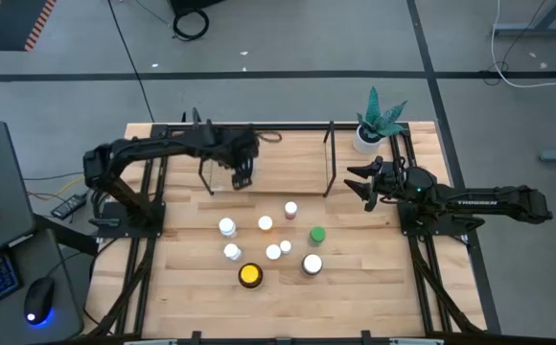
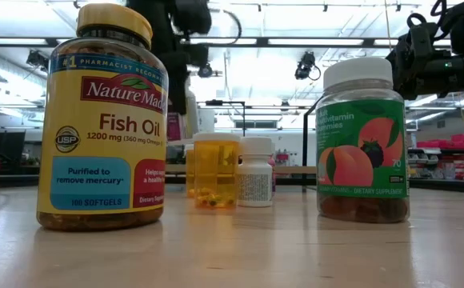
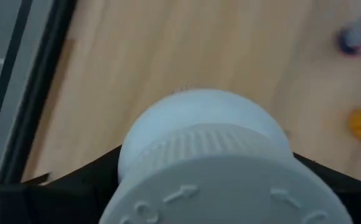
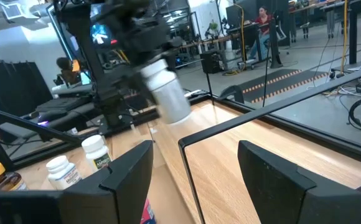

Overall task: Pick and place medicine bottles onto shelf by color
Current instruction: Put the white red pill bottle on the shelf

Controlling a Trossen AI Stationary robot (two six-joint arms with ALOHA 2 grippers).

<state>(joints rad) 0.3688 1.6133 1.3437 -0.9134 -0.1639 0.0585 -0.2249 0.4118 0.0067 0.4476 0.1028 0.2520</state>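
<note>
My left gripper (image 1: 243,174) is shut on a white medicine bottle with a white cap (image 3: 200,134), held in the air over the shelf's light-wood board (image 1: 273,163). The same bottle shows in the right wrist view (image 4: 168,94). My right gripper (image 1: 359,182) is open and empty at the shelf's right end, beside its black upright (image 1: 331,158). Several bottles stand on their bases on the table nearer the front: an amber one with a yellow cap (image 1: 250,275), a green-capped one (image 1: 316,234), a pink-bodied one (image 1: 290,208) with a white cap and white-capped ones (image 1: 227,227). My left gripper pinches the white bottle at its cap end (image 3: 168,155), one dark finger (image 3: 75,186) on each side. The bottle lies along the fingers, its cap toward the wrist and its base away. It hangs tilted below the gripper (image 4: 174,109), clear of the shelf board.
A white pot with a green plant (image 1: 369,129) stands at the table's far right corner, behind my right gripper. The shelf's thin black frame (image 4: 196,140) rises just ahead of my right gripper. The large fish-oil bottle (image 2: 104,120) and a gummy bottle (image 2: 362,144) stand nearest the front edge.
</note>
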